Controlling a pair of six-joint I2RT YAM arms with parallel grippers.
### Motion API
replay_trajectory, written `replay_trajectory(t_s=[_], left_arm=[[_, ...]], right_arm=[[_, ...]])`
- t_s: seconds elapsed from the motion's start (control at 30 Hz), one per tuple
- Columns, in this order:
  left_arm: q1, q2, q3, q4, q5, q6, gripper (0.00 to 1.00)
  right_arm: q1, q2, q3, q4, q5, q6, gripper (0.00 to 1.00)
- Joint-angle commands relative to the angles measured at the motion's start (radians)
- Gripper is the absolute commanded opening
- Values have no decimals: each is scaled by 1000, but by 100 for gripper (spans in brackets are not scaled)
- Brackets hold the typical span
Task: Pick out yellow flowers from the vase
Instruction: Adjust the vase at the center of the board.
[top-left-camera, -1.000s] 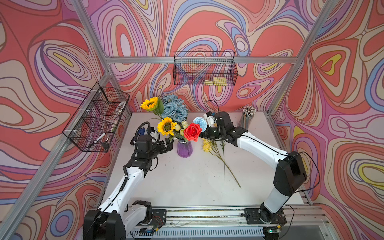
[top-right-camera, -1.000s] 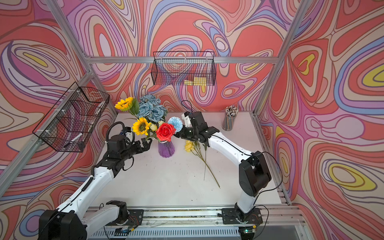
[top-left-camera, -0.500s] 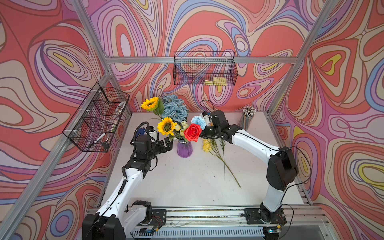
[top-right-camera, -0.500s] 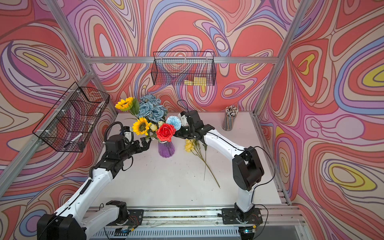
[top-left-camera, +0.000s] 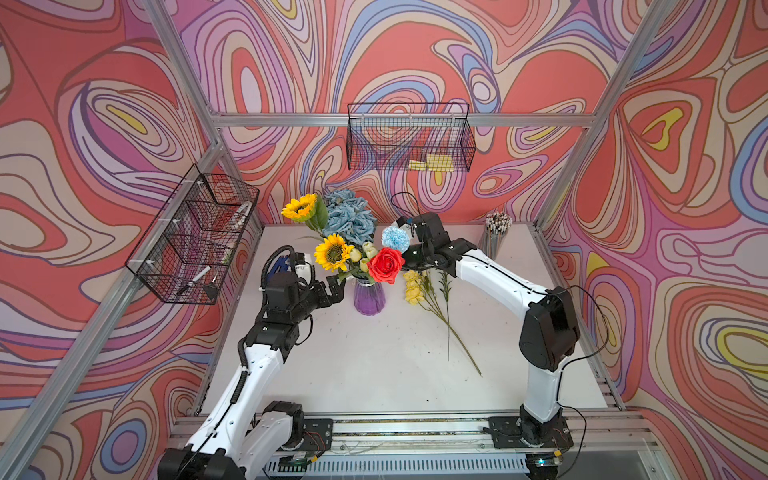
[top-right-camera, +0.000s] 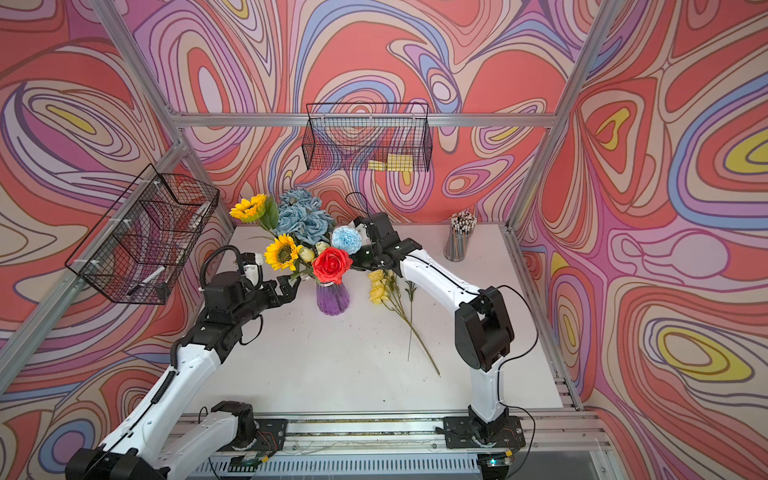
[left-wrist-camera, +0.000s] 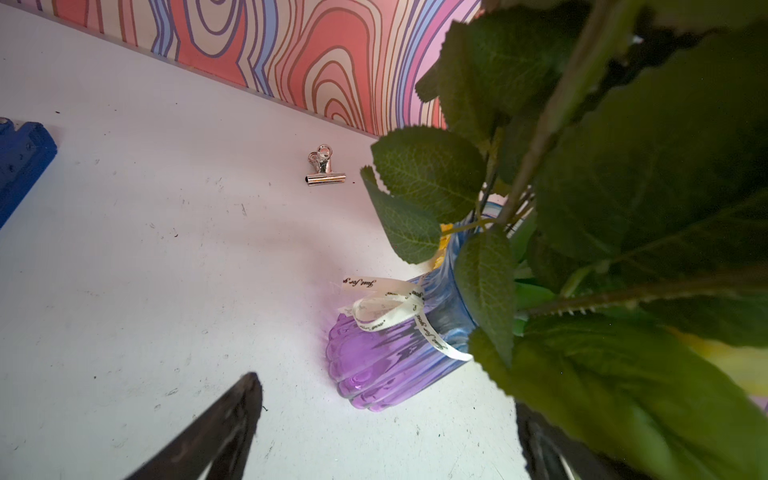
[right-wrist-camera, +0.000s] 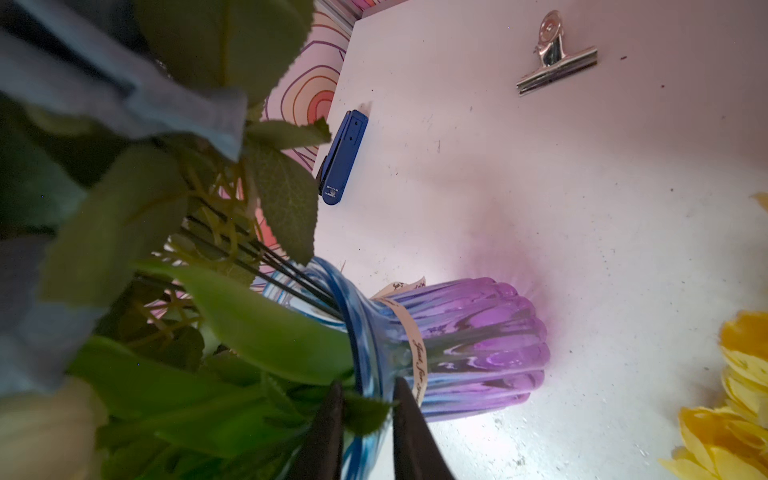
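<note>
A: Where is the vase (top-left-camera: 368, 297) found?

B: It is stood upright on the white table (top-left-camera: 374, 374), between the two arms, as shown in both top views. A printed ribbon (left-wrist-camera: 386, 307) is tied round its neck.

A: Which yellow blooms are kept in it?

B: Two. The lower sunflower (top-left-camera: 332, 252) is set beside the red rose (top-left-camera: 385, 266). The taller sunflower (top-left-camera: 299, 206) is raised next to the blue flowers (top-left-camera: 347, 216).

A: And outside it?

B: A spray of yellow blooms (top-left-camera: 412, 284) is laid flat on the table just beside the vase, on the right arm's side. Its stem is pointed toward the near edge.

A: How is the left claw (top-left-camera: 334, 289) set?

B: Its jaws are spread wide. It is held just beside the vase's neck, under the lower sunflower, with leaves seen close against one finger in the left wrist view.

A: And the right claw (right-wrist-camera: 368, 384)?

B: Its jaws are set narrow, with the vase's lip and a leaf seen between them in the right wrist view. Whether the lip is pinched cannot be told. In both top views the fingertips are hidden behind the red rose.

A: What else is seen on the table?

B: A cup of pencils (top-left-camera: 496, 232), a metal clip (left-wrist-camera: 324, 166) and a blue stapler (right-wrist-camera: 343, 158).
</note>
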Motion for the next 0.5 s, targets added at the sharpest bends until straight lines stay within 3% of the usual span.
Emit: replay_trajectory(t_s=[0.0, 0.23, 0.47], left_arm=[[5, -48, -31, -33, -5, -17, 96], [5, -83, -35, -49, -7, -24, 96], [6, -93, -41, -66, 14, -20, 96]], right_arm=[[6, 58, 68, -96, -11, -51, 15], [4, 142, 225, -222, -2, -148, 4], [-16, 339, 591, -528, -54, -381, 0]])
